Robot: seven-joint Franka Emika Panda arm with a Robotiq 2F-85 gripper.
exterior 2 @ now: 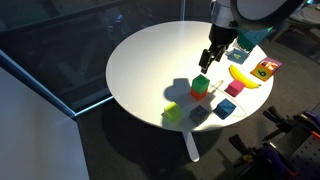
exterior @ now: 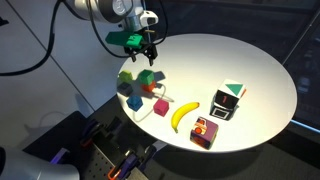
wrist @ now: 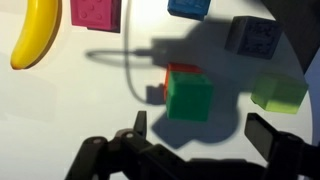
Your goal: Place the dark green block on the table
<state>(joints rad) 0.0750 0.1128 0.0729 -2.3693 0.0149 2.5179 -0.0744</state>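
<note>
The dark green block [wrist: 189,97] sits on top of a red block [wrist: 178,69] on the white table [wrist: 60,110], in the wrist view. It also shows in both exterior views [exterior: 147,77] [exterior 2: 202,84]. My gripper [wrist: 205,130] is open and empty. It hovers above the green block, with its fingers to either side and apart from it. In both exterior views the gripper [exterior: 147,48] [exterior 2: 210,58] hangs over the cluster of cubes.
Around the stack lie a lime cube [wrist: 278,92], a grey cube [wrist: 252,35], a blue cube [wrist: 190,7], a pink cube [wrist: 95,12] and a banana [wrist: 35,32]. A black box with a white-and-teal top [exterior: 227,100] and a colourful box [exterior: 205,131] stand further along.
</note>
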